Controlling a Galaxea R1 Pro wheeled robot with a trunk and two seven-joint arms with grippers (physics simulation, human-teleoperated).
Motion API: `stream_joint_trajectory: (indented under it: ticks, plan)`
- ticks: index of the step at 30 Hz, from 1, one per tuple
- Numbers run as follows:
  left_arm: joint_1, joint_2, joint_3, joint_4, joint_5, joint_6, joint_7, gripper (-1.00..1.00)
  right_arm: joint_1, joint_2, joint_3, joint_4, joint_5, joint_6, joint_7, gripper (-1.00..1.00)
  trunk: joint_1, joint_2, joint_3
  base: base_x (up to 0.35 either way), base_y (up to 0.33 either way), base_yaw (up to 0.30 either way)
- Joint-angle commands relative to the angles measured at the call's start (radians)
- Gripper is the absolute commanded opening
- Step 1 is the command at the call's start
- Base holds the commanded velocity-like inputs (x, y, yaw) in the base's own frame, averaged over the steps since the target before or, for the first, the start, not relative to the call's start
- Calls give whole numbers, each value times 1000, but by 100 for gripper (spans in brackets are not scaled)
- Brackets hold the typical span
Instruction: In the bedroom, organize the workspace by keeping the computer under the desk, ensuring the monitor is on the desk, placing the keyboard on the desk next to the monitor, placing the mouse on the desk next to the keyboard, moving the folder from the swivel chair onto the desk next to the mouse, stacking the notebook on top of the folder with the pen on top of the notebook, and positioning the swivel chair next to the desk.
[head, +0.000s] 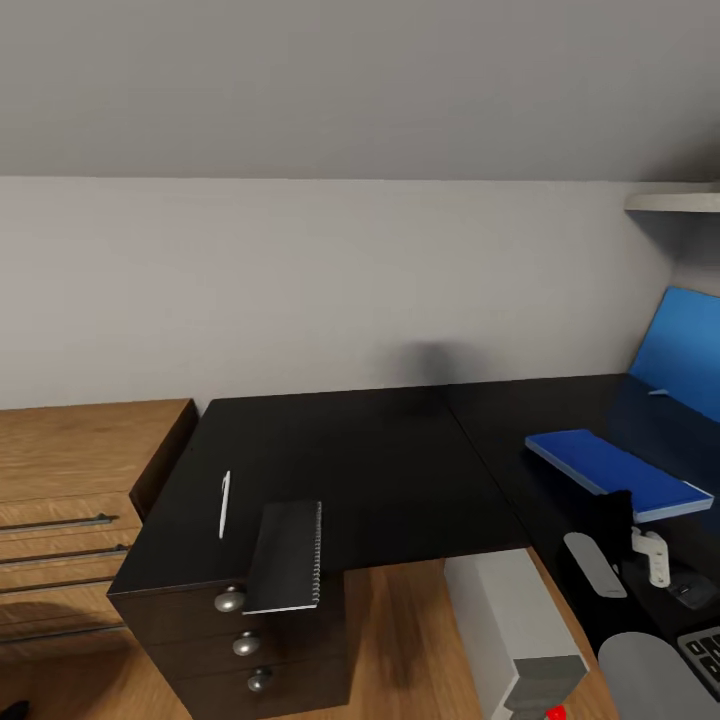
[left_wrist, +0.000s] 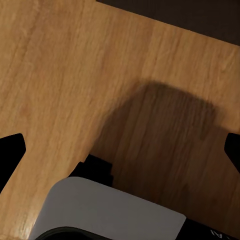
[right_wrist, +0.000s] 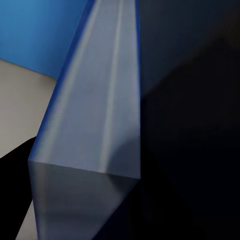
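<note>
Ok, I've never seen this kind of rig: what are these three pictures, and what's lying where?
It is a simulated two-armed wheeled robot. The head camera looks down on a black desk: a white pen and a dark spiral notebook lie near its front edge, the notebook overhanging the drawer unit. The right gripper is at a blue folder over the right part, and the grey computer stands on the floor. The left wrist camera faces the wood floor. The right wrist camera sits very close to the folder's pale edge; whether the gripper grips it is unclear.

Matt black top on the desk (head: 380, 460), glossy blue folder (head: 615, 470), wire-bound dark notebook (head: 285, 555), warm wood-grain floor (left_wrist: 75, 75), shiny metal knobs (head: 230, 600).
</note>
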Motion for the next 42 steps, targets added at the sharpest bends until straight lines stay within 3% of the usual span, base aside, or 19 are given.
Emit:
stream_joint_trajectory:
  ticks: [1,8,17,22,35,42]
  plan:
    - [-1,0,-9,0,6,-3,7,100,0,0,3,3,-45,-7,-7,-100,0,0,-1,0,0,0]
    - [-1,0,-9,0,6,-3,7,100,0,4,7,-4,-45,-6,-7,-100,0,0,-1,0,0,0]
    - [-1,-2,-8,0,7,-3,6,100,0,50,1,-24,-44,-13,4,-100,0,0,-1,0,0,0]
    - [-1,-3,-8,0,7,-3,6,100,0,53,-1,-25,-44,-15,13,-100,0,0,-1,0,0,0]
    - [-1,-3,-8,0,6,-4,6,100,0,54,-2,-28,-42,-19,48,-100,50,-91,-42,0,0,0]
    - [-1,-3,-8,0,6,-2,7,100,0,54,-4,-28,-42,-19,72,-100,50,-91,-42,0,0,0]
